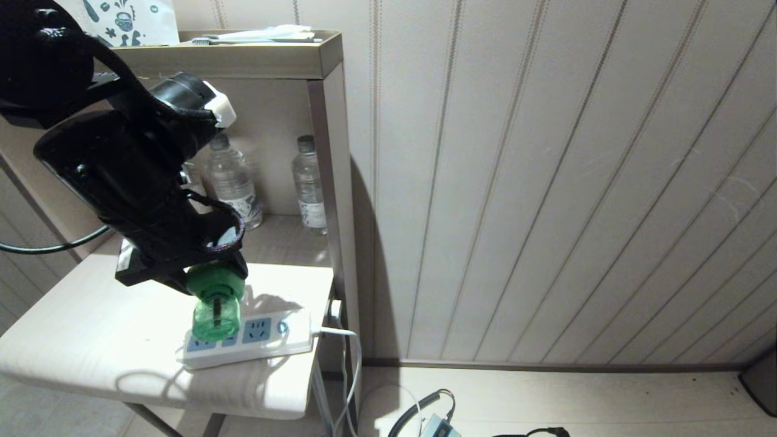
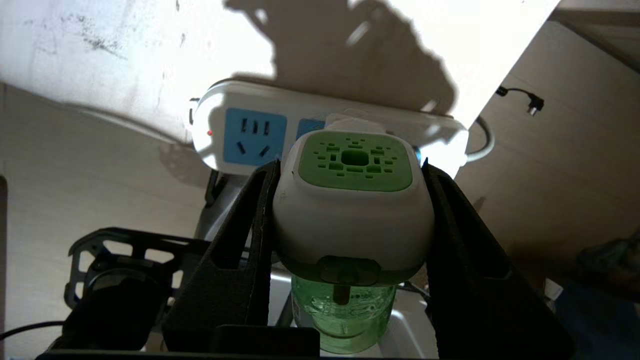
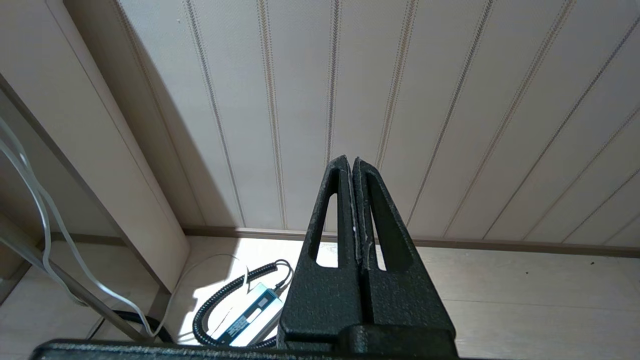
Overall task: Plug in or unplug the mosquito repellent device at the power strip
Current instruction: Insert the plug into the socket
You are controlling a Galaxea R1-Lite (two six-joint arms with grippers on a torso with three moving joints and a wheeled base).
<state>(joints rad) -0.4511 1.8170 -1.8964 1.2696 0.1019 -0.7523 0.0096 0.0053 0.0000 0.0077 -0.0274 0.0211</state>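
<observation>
**A:** Nearest you, the left gripper (image 2: 352, 200) has its two black fingers (image 2: 240, 235) clamped on the sides of the mosquito repellent device (image 2: 352, 210), a rounded white head with a green vented face and a translucent green bottle beneath. Is it seated?

**B:** You can't tell from here: it sits over the long white power strip (image 1: 267, 343) with pale blue sockets, near the strip's middle, but the prongs are hidden. Keep the head square to the strip and move straight along the prong line (no rocking).

**A:** Anything to watch?

**B:** The strip lies loose on the pale wooden table (image 1: 91, 328), so it could shift or lift. Beyond stand two clear water bottles (image 1: 234, 182) on the shelf. Your right gripper (image 3: 354, 200) is pressed together, empty, well apart facing the striped wall.
</observation>
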